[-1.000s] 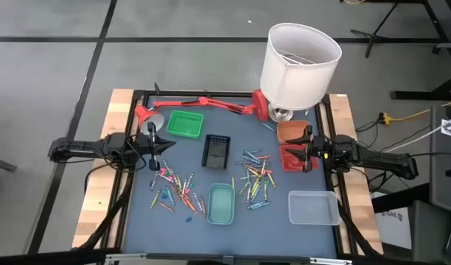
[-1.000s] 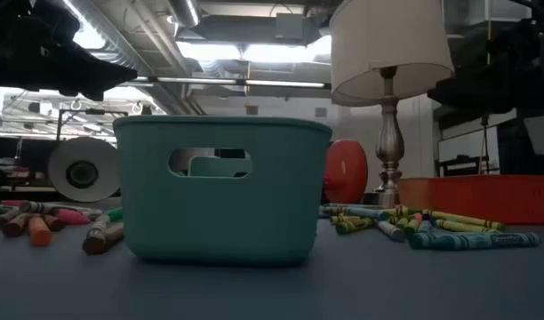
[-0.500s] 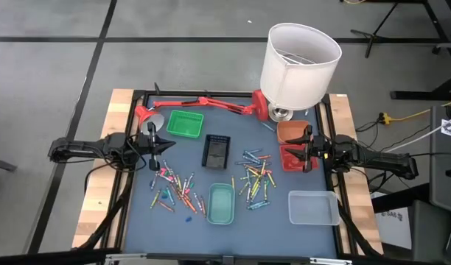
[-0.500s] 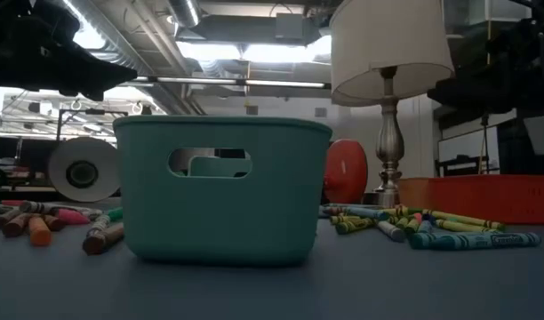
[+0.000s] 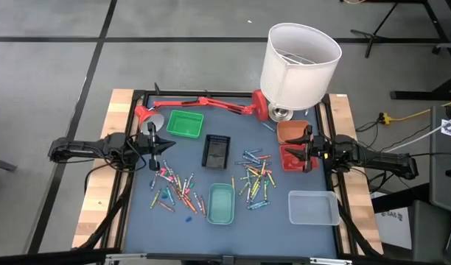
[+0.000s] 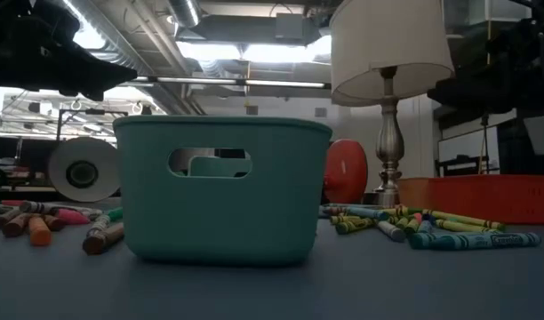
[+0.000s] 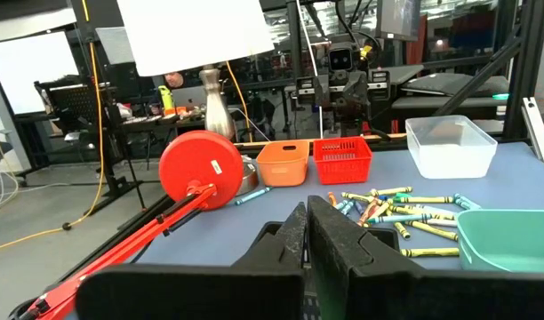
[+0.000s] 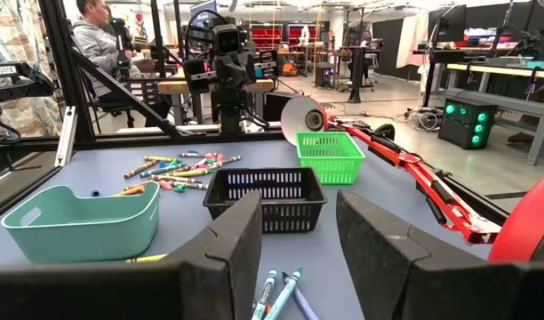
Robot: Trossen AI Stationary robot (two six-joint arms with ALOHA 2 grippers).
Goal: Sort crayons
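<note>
**Both arms parked, crayons all over the bench**

Your left hand (image 5: 153, 144) hovers at the bench's left edge with its fingers pressed together and nothing in them. Your right hand (image 5: 306, 149) sits over the red basket (image 5: 292, 157) at the right edge, fingers spread, empty too.

The crayons lie loose in two scatters either side of the teal bin (image 5: 220, 204): one pile (image 5: 174, 188) on its left, one pile (image 5: 256, 177) on its right. None in the teal bin, as far as the high view shows.

Watch out here: those sticks lie crossed and touching, so a pinch into the heap could grab two colours at once or roll a neighbour away. The red desk lamp (image 5: 200, 103) stretches along the far side near the green basket (image 5: 185, 123), and a careless reach could clip it.

Crayon wrappers carry print in the low view, too small to read.
</note>
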